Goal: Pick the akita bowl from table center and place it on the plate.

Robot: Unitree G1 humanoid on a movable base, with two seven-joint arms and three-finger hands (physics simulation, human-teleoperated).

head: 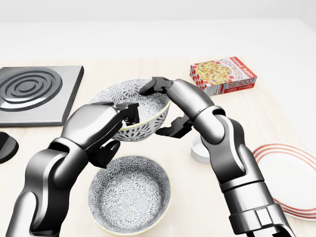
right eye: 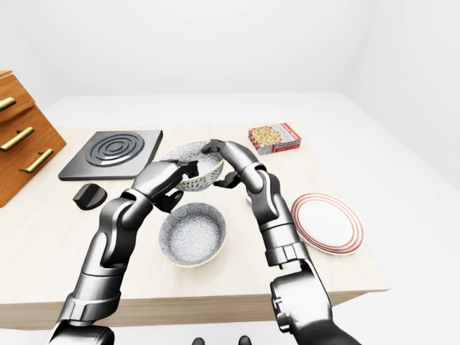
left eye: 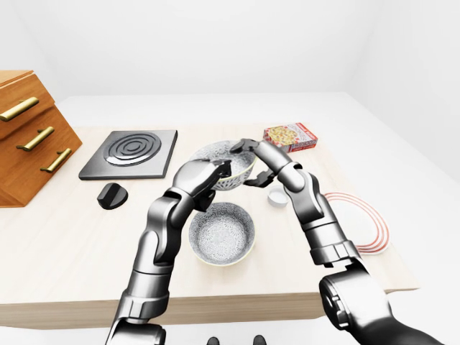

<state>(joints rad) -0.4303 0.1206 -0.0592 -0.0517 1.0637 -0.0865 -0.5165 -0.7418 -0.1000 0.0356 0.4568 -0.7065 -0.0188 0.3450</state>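
The akita bowl (head: 129, 96), white with a grey flower pattern, hangs tilted above the table's middle in the head view. My left hand (head: 121, 123) is shut on its left rim. On the bowl's right side my right hand (head: 163, 111) grips too, with fingers (head: 154, 87) curled over the rim and the thumb under the wall. The white plate (head: 296, 178) with red rings lies at the right edge of the view, apart from both hands.
A second, like-patterned bowl (head: 129, 193) sits on the table just below the lifted one. A small white cup (head: 199, 150) stands by my right forearm. A cookies box (head: 223, 74), a stove plate (head: 34, 91), a black knob (head: 5, 146) and a wooden drawer cabinet (left eye: 29, 136) are around.
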